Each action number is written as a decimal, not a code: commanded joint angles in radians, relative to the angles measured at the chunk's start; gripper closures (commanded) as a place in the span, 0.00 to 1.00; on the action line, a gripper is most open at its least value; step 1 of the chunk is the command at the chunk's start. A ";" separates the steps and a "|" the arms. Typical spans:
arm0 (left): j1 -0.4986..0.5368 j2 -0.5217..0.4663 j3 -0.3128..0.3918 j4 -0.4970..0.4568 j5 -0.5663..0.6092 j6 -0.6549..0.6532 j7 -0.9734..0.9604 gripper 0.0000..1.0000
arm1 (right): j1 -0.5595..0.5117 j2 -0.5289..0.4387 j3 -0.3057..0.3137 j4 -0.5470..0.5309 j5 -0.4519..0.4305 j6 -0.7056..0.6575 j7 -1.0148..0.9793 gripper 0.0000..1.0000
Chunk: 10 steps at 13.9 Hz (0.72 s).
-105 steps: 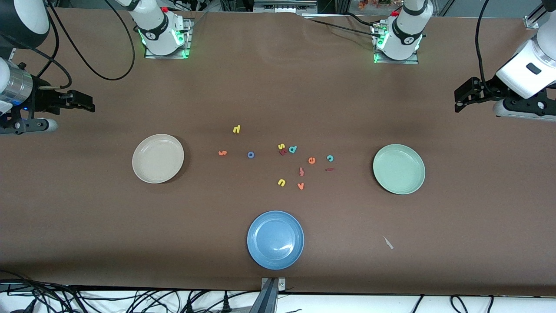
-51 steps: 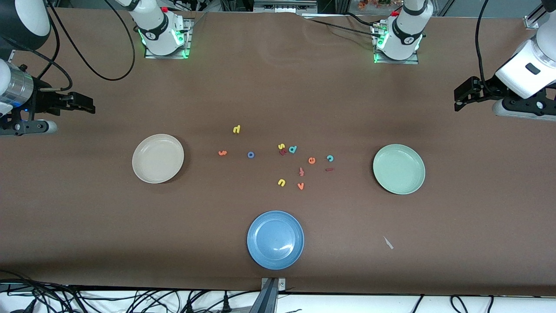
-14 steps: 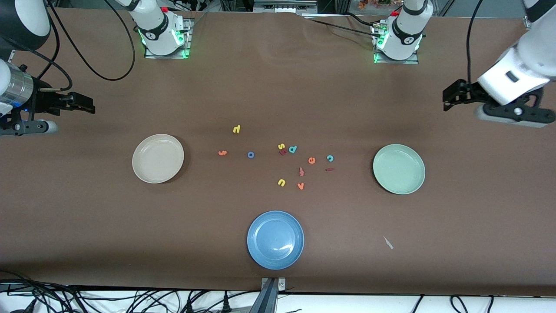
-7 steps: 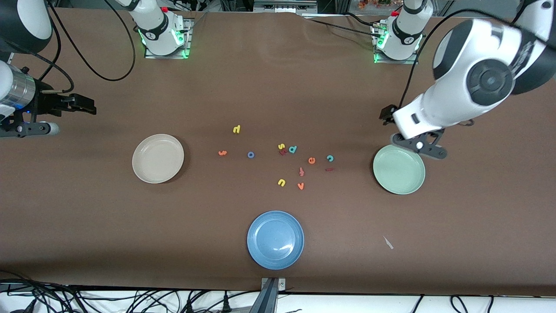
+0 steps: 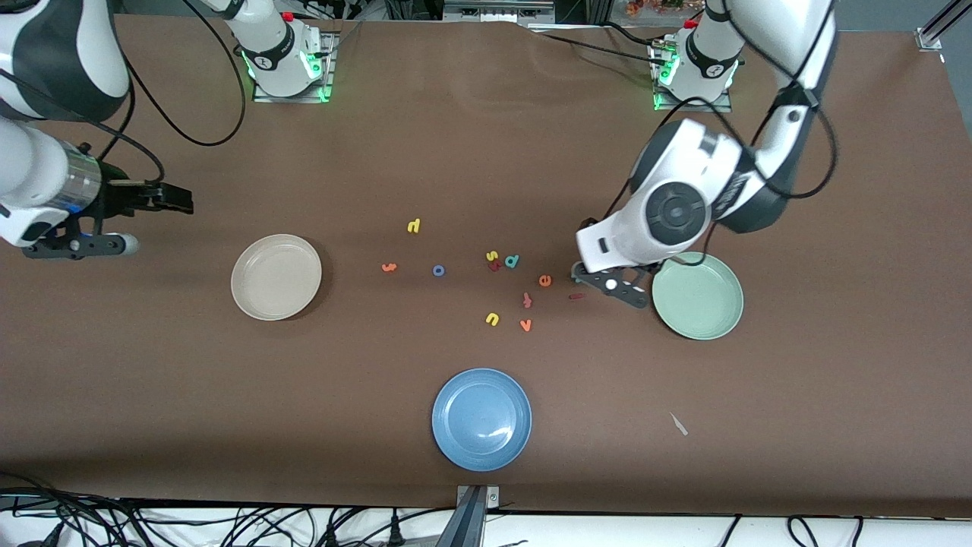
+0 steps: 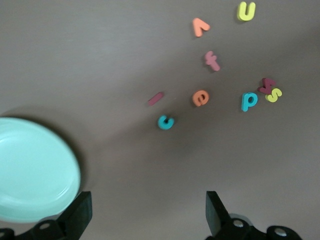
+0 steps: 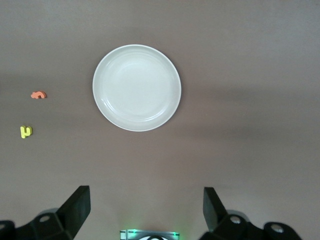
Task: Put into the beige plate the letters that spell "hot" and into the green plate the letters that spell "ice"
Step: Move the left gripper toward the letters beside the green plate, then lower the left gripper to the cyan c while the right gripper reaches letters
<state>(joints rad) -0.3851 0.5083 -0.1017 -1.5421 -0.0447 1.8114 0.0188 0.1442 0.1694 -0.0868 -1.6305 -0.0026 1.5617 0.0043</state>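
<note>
My left gripper [image 6: 148, 216] hangs open and empty over the table between the green plate [image 5: 697, 295] and the letters. Its hand covers the teal c in the front view. The left wrist view shows the teal c [image 6: 166, 122], the dark red i [image 6: 155, 98] and the orange e [image 6: 200, 97] lying apart from the fingers. The i [image 5: 576, 295] and e [image 5: 545, 280] also show from the front. The yellow h [image 5: 413, 226], orange t [image 5: 389, 267] and blue o [image 5: 438, 270] lie toward the beige plate [image 5: 276, 276]. My right gripper [image 5: 178, 203] hovers open near that plate.
Other letters lie in the cluster: a teal d [image 5: 512, 260], yellow s [image 5: 491, 256], a dark red letter [image 5: 495, 265], an f-like one [image 5: 527, 299], a yellow u [image 5: 492, 319] and an orange v [image 5: 525, 325]. A blue plate [image 5: 481, 419] sits nearest the camera. A small white scrap [image 5: 678, 424] lies beside it.
My left arm has swung in from its end of the table to over the c, beside the green plate. My right gripper has shifted slightly toward the beige plate. No letter has moved.
</note>
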 commanded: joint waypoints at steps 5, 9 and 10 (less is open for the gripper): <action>-0.027 0.094 0.014 0.013 -0.011 0.022 0.006 0.00 | 0.073 0.051 0.002 0.001 0.035 0.034 0.138 0.00; -0.046 0.148 0.014 0.013 0.005 0.135 0.006 0.00 | 0.176 0.059 0.002 -0.047 0.038 0.106 0.288 0.00; -0.061 0.162 0.014 0.013 0.023 0.157 0.004 0.00 | 0.198 0.065 0.004 -0.074 0.055 0.142 0.337 0.00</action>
<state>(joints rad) -0.4157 0.6418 -0.0982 -1.5441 -0.0419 1.9300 0.0197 0.2985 0.2357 -0.0783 -1.6566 0.0273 1.6495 0.2646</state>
